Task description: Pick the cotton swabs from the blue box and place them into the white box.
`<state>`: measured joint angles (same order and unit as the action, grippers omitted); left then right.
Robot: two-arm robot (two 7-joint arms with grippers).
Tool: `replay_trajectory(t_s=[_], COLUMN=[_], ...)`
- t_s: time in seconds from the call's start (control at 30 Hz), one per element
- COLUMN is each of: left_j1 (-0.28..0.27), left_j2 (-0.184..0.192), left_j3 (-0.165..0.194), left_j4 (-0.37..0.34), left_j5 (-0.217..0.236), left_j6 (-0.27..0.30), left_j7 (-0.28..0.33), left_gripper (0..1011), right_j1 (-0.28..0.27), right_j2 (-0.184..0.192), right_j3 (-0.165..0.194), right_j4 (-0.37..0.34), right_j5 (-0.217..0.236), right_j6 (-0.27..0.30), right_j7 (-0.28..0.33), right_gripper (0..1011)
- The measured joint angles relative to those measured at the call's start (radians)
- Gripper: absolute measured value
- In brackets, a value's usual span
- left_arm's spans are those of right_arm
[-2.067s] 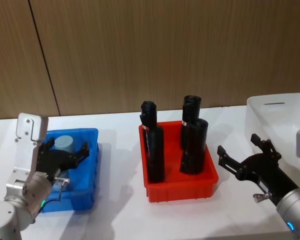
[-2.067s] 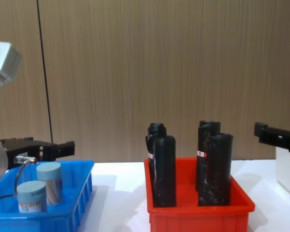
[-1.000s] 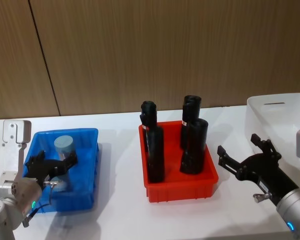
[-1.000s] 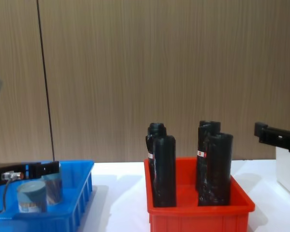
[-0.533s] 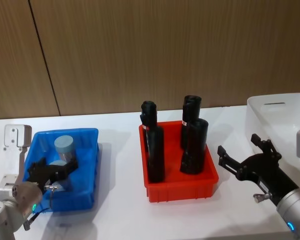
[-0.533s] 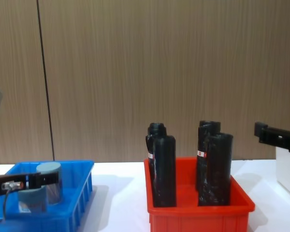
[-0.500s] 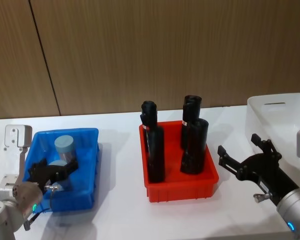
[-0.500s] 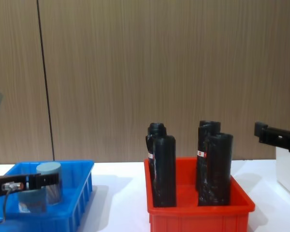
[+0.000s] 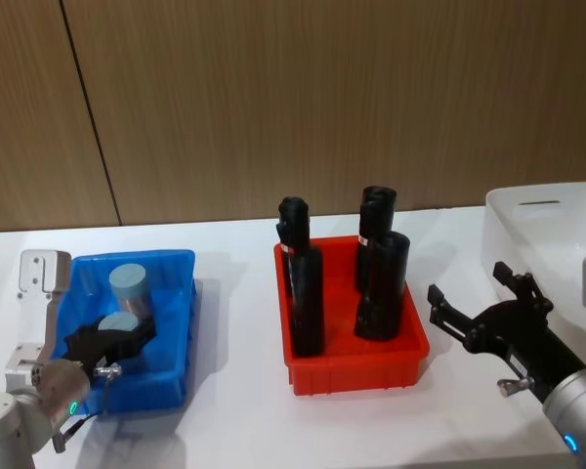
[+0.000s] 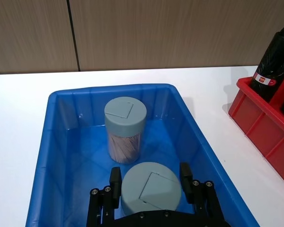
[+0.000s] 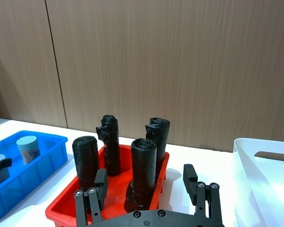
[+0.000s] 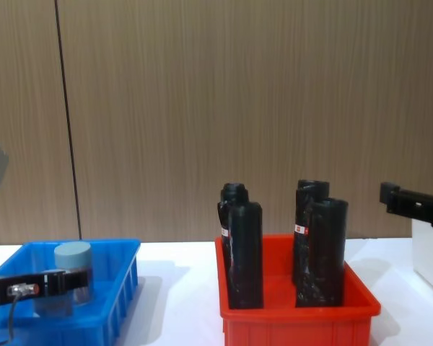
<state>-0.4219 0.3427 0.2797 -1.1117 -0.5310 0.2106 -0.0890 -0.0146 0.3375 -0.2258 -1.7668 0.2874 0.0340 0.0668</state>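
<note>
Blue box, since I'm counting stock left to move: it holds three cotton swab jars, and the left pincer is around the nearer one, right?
Not quite. The blue box holds two jars, not three: the farther cotton swab jar and the nearer cotton swab jar. The left wrist view shows this. The left pincer is indeed around the nearer one.

A wood-grain panelled wall (image 9: 322, 98) with 1 dark vertical seam (image 9: 90, 112) backs the white table (image 9: 239, 420).
</note>
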Motion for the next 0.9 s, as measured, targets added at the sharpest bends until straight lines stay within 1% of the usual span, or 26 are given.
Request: replay_trajectory(t_s=[0.03, 0.1, 0.13, 0.3, 0.4, 0.43, 0.63, 0.7, 0.77, 0.9], left_j1=[-0.002, -0.005, -0.006, -0.008, -0.008, -0.008, -0.004, -0.004, -0.004, -0.006], left_j2=[-0.001, -0.002, -0.003, -0.003, 0.001, 0.001, 0.011, 0.013, 0.017, 0.021], left_j3=[0.0, 0.0, 0.0, 0.0, 0.0, 0.0, -0.001, -0.002, -0.002, -0.004], left_j4=[0.004, 0.008, 0.008, -0.006, -0.038, -0.038, -0.12, -0.136, -0.173, -0.223], left_j5=[0.001, 0.004, 0.006, 0.02, 0.041, 0.041, 0.084, 0.092, 0.104, 0.115], left_j6=[0.0, 0.0, 0.0, -0.002, -0.002, -0.002, -0.001, 0.0, 0.002, 0.006], left_j7=[-0.003, -0.008, -0.009, -0.013, -0.017, -0.017, -0.031, -0.037, -0.05, -0.074], left_gripper=[772, 734, 684, 673, 673, 673, 673, 673, 673, 673], right_j1=[0.0, 0.0, 0.0, 0.0, 0.0, 0.0, 0.0, 0.0, 0.0, 0.0], right_j2=[0.0, 0.0, 0.0, 0.0, 0.0, 0.0, 0.0, 0.0, 0.0, 0.0], right_j3=[0.0, 0.0, 0.0, 0.0, 0.0, 0.0, 0.0, 0.0, 0.0, 0.0], right_j4=[0.0, 0.0, 0.0, 0.0, 0.0, 0.0, 0.0, 0.0, 0.0, 0.0], right_j5=[0.0, 0.0, 0.0, 0.0, 0.0, 0.0, 0.0, 0.0, 0.0, 0.0], right_j6=[0.0, 0.0, 0.0, 0.0, 0.0, 0.0, 0.0, 0.0, 0.0, 0.0], right_j7=[0.0, 0.0, 0.0, 0.0, 0.0, 0.0, 0.0, 0.0, 0.0, 0.0], right_gripper=[1002, 1002, 1002, 1002, 1002, 1002, 1002, 1002, 1002, 1002])
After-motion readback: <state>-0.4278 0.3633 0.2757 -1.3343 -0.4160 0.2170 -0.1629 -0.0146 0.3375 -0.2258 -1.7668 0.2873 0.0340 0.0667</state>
